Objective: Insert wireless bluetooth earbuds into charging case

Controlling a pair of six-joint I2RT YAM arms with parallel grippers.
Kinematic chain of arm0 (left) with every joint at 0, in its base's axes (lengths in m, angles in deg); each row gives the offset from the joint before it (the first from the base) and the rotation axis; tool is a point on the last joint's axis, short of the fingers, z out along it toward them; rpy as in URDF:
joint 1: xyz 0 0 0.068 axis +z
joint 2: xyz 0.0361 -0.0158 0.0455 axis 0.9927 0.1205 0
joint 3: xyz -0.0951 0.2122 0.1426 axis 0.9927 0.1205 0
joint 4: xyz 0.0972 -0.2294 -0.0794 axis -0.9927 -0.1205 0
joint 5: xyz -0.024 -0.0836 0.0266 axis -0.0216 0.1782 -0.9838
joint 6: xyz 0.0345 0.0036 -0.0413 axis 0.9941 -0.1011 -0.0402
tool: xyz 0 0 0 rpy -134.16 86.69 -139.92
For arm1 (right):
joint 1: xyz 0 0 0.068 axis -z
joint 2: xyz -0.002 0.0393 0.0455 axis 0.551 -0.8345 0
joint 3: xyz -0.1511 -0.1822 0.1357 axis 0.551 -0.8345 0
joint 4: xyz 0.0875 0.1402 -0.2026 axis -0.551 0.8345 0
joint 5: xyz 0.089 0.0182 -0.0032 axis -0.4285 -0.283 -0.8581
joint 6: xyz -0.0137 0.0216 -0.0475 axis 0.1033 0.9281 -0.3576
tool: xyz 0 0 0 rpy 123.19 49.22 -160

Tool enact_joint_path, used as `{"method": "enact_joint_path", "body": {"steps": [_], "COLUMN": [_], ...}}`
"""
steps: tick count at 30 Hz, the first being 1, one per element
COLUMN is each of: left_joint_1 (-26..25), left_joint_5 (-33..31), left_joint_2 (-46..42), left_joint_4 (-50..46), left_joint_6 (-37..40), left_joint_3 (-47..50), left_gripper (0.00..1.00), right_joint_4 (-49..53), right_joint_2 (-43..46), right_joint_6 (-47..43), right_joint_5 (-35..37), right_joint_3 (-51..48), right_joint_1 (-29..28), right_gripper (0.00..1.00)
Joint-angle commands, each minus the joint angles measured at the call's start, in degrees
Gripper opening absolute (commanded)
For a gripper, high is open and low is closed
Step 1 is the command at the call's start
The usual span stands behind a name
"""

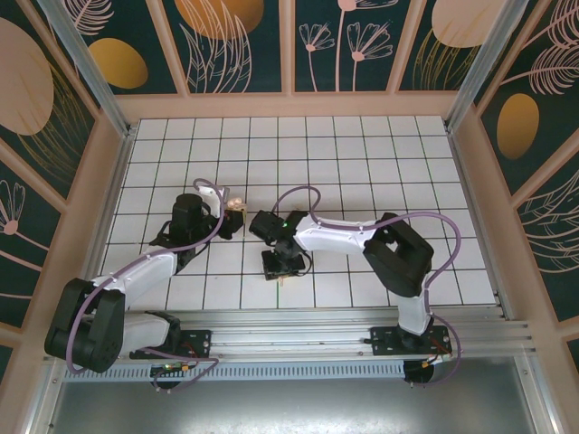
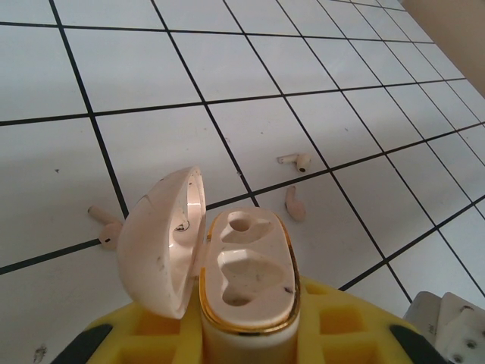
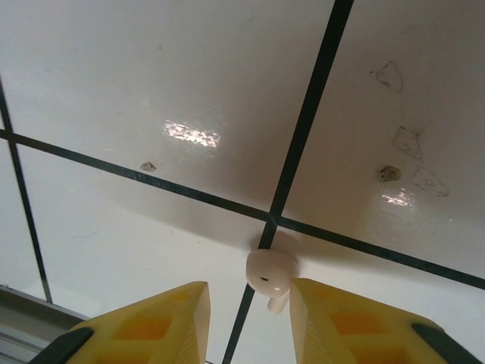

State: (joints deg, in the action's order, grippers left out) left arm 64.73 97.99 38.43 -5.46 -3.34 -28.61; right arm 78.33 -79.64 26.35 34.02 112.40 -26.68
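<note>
Pale-pink plastic, tiny and bulb-headed: wireless earbud (image 3: 271,274) at lower centre of the right wrist view, on a crossing of black grid lines of the white tiled table (image 3: 151,76). Around it the right gripper (image 3: 246,299), spread open, yellow fingers (image 3: 151,326) either side, earbud closer to the frame-right one. Stem pointing down-frame, along the fingers, so a squeeze across the narrow width. Bare tile all round. At bottom centre of the left wrist view, the left gripper (image 2: 246,334) clenched on the open cream-pink, gold-rimmed charging case (image 2: 250,273), wells empty.

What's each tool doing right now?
Left tool: closed on the open case.
Right tool: open around an earbud, not gripping it.
</note>
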Motion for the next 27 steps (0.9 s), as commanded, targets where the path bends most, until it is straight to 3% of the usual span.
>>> {"method": "enact_joint_path", "body": {"steps": [1, 27], "left_joint_1": [0.4, 0.4], "left_joint_5": [0.6, 1.5], "left_joint_2": [-1.4, -1.2], "left_joint_4": [1.4, 1.4], "left_joint_6": [-0.7, -0.2], "left_joint_3": [0.0, 0.2], "left_gripper": [0.19, 0.20], "right_joint_4": [2.6, 0.6], "right_joint_2": [-1.9, -3.3], "right_joint_6": [-1.1, -0.1], "right_joint_5": [1.9, 8.5], "right_joint_3": [1.6, 1.0], "right_joint_1": [-0.6, -1.5], "right_gripper": [0.34, 0.26]}}
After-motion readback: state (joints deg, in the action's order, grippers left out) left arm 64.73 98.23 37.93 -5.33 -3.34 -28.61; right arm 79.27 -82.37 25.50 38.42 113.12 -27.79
